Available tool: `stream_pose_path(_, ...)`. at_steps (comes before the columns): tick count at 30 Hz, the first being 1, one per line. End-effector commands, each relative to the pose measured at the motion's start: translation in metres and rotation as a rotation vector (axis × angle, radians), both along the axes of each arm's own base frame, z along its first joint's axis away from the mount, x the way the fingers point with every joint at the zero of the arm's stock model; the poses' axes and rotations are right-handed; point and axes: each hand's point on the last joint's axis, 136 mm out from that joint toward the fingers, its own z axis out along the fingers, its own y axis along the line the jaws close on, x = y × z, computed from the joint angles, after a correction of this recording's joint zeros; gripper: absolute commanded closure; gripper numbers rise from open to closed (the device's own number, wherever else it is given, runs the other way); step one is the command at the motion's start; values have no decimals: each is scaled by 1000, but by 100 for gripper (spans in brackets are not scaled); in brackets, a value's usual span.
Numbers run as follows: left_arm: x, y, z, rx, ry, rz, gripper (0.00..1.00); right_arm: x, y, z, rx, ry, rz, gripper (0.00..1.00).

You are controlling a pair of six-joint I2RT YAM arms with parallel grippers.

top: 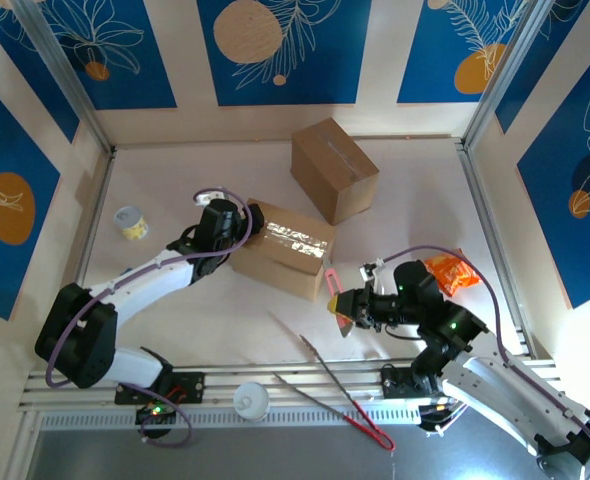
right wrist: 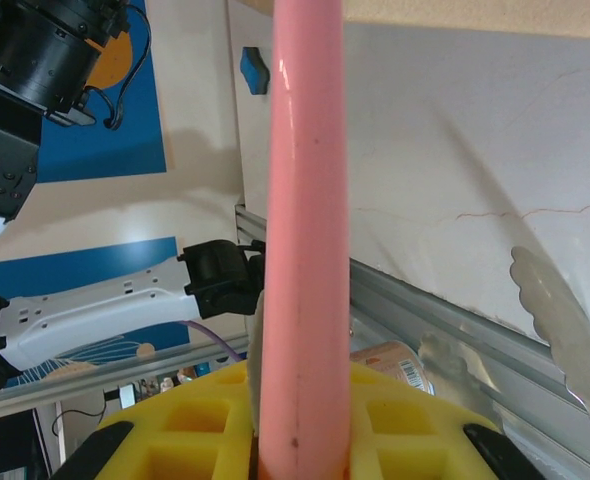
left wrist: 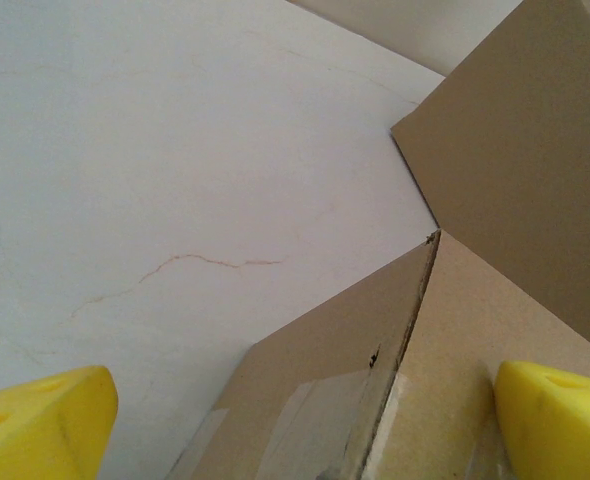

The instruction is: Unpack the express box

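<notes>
- Lying nearest the arm bases, a white cup [top: 252,401] and metal tongs [top: 340,392] with red handle ends rest at the near edge of the table [top: 415,190].
- Just beyond them, the right gripper [top: 343,310] is clamped on a pink tool [top: 332,285], whose far end points toward the taped box [top: 283,250]. An orange packet [top: 451,272] sits beside that arm.
- The right wrist view gives what the overhead cannot: the pink tool [right wrist: 305,250] rises straight from between the yellow fingers [right wrist: 415,420], pinched on both sides, with a tong blade [right wrist: 565,330] on the table at right.
- The taped box lies flat at mid-table. It is plain brown cardboard, closed, with glossy clear tape across its top catching the light.
- The left gripper [top: 250,222] sits at the box's left end, jaws spread wide and holding nothing.
- From the left wrist, one yellow fingertip [left wrist: 40,420] hangs over bare table and the other [left wrist: 560,420] over cardboard. The taped box [left wrist: 355,380] shows a corner edge and tape between them. Whether that fingertip touches the box, I cannot tell.
- A small yellow-and-white tub [top: 130,222] stands well apart at the left.
- Farthest, a second box [top: 333,168] stands closed, with a tape strip along its top seam. Its plain side [left wrist: 515,150] rises just beside the taped box's corner.
</notes>
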Motion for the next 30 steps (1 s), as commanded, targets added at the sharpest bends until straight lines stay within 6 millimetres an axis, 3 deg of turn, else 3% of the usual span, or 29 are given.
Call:
stream_pose_path(1, -80, 41, -123, 290, 444, -41, 5, -22, 2, -8, 2, 76, 85, 100)
stream_pose_path(7, -79, 39, -120, 285, 438, -48, 4, -24, -8, -12, -53, 75, 48, 100)
stream_pose_path(10, -71, 30, -102, 268, 408, -80, 4, -17, -25, -11, -135, 32, -28, 100)
stream_pose_path(13, -54, 12, -61, 231, 330, -142, 2, -8, -50, -6, -256, -29, -111, 100)
stream_pose_path(18, -22, -9, 35, 211, 162, -202, 0, 9, -90, -7, -477, -120, -240, 100)
stream_pose_path(21, -8, -12, 82, 237, 93, -216, 0, 25, -100, -13, -616, -137, -268, 100)
stream_pose_path(23, 3, -9, 101, 275, 67, -215, 1, 39, -105, -16, -715, -143, -282, 100)
stream_pose_path(26, 31, 0, 107, 330, 98, -213, 10, 64, -108, -16, -854, -154, -319, 100)
stream_pose_path(28, 54, 4, 94, 367, 149, -224, 23, 79, -105, -15, -915, -160, -338, 100)
stream_pose_path(30, 79, 7, 71, 395, 217, -245, 25, 93, -97, -16, -952, -158, -344, 100)
